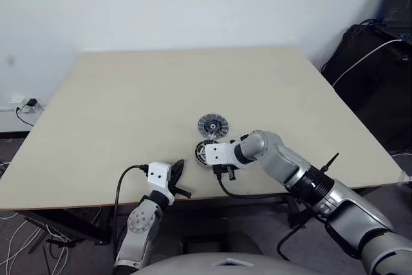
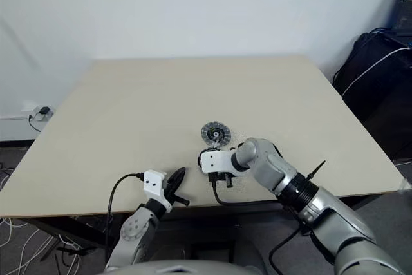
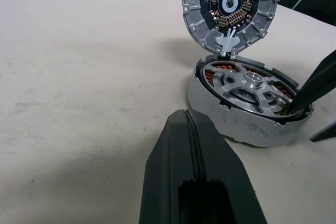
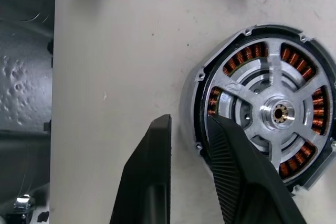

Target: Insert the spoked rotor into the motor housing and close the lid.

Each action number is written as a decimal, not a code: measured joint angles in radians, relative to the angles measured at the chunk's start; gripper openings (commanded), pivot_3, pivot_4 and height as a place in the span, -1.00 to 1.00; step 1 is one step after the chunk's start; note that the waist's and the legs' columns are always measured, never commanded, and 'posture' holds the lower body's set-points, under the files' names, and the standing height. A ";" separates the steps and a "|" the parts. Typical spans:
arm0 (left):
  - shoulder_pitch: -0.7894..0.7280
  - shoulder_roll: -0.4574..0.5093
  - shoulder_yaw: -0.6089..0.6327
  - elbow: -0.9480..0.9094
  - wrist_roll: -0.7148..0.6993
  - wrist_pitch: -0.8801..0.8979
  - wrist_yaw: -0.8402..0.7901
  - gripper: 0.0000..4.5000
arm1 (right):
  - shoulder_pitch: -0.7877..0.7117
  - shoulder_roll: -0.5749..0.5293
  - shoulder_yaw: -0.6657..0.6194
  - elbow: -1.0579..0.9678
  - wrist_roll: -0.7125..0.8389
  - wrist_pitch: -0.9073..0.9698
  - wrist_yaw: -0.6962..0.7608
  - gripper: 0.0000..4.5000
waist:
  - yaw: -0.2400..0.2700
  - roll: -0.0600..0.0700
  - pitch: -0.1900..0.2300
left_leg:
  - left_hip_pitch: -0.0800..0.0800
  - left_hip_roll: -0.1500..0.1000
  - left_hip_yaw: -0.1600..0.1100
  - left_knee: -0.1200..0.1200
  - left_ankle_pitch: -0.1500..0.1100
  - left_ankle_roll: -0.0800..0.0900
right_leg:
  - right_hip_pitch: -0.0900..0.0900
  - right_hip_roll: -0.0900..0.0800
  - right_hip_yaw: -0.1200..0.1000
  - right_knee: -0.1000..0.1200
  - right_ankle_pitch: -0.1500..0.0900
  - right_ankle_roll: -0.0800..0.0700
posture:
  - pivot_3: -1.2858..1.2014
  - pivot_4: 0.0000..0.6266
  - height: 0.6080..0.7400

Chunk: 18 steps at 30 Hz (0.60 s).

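Note:
The motor housing [image 4: 190,98] lies near the table's front edge, its copper windings showing. The spoked rotor [image 4: 278,114] sits inside it, silver spokes and hub up. The lid [image 3: 229,9] rises tilted from the housing's far edge, ribbed face with its dark centre showing; from the head it appears as a grey disc [image 1: 212,124] just behind the housing [image 1: 201,151]. My right gripper [image 4: 189,121] points down and straddles the housing's wall, one finger outside and one over the rotor's edge, closing on that wall. My left gripper [image 3: 186,129] is shut and empty, a little short of the housing.
The beige table [image 1: 161,88] spreads wide behind and to both sides. A black cable [image 1: 248,195] hangs over its front edge under my right wrist. Black bags [image 1: 370,75] stand off the table at the right. A wall socket [image 1: 27,104] sits at the far left.

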 measured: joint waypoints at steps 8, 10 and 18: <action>0.000 -0.006 -0.001 0.000 -0.001 -0.001 0.001 -1.00 | -0.031 0.027 -0.002 0.060 -0.018 -0.021 0.025 -0.42 | -0.001 0.000 0.000 | 0.000 0.000 0.000 0.000 0.000 0.000 | 0.000 0.000 0.000 0.000 0.000 0.000 | 0.03 -1.00 1.00; 0.003 -0.007 -0.001 0.000 -0.001 -0.002 0.002 -1.00 | -0.040 0.033 -0.001 0.074 -0.023 -0.024 0.034 -0.42 | -0.001 0.001 0.000 | 0.001 0.000 0.000 0.000 0.000 0.000 | 0.000 0.000 0.000 0.001 0.000 0.000 | 0.03 -1.00 1.00; 0.022 -0.011 -0.001 -0.003 -0.002 -0.006 0.010 -1.00 | -0.056 0.040 0.003 0.104 -0.048 -0.036 0.071 -0.98 | -0.003 0.001 -0.001 | 0.003 0.000 0.000 0.002 0.000 -0.001 | 0.000 0.000 0.000 0.001 0.000 0.001 | 0.03 -1.00 1.00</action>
